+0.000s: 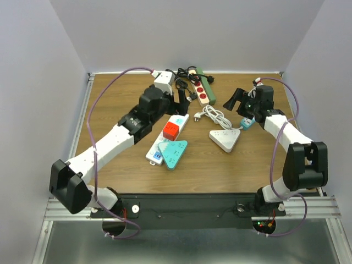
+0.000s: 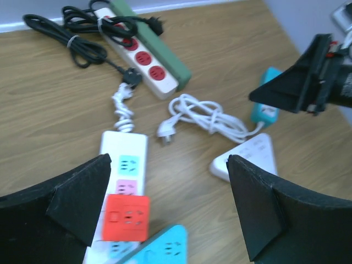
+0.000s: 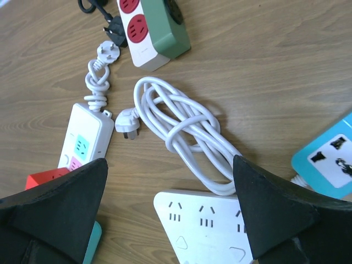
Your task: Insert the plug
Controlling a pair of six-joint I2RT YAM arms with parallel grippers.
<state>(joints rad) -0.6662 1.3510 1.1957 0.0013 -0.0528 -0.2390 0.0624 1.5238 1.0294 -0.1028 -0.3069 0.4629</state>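
A white plug (image 1: 198,114) with a coiled white cable (image 1: 217,116) lies on the table, its cable running to a small blue adapter. The plug also shows in the left wrist view (image 2: 166,133) and the right wrist view (image 3: 127,122). My left gripper (image 1: 180,102) is open and empty, hovering left of the plug, above a long white strip (image 2: 125,159). My right gripper (image 1: 236,100) is open and empty, raised right of the coil (image 3: 187,132), above the triangular strip (image 3: 203,225).
A red cube adapter (image 1: 171,130) sits on the long white strip (image 1: 168,140). A teal triangular strip (image 1: 173,153) lies at its near end. A green-and-white strip with red sockets (image 1: 202,88) and black cables (image 1: 184,74) lie at the back. A small blue adapter (image 1: 247,124) lies under the right arm.
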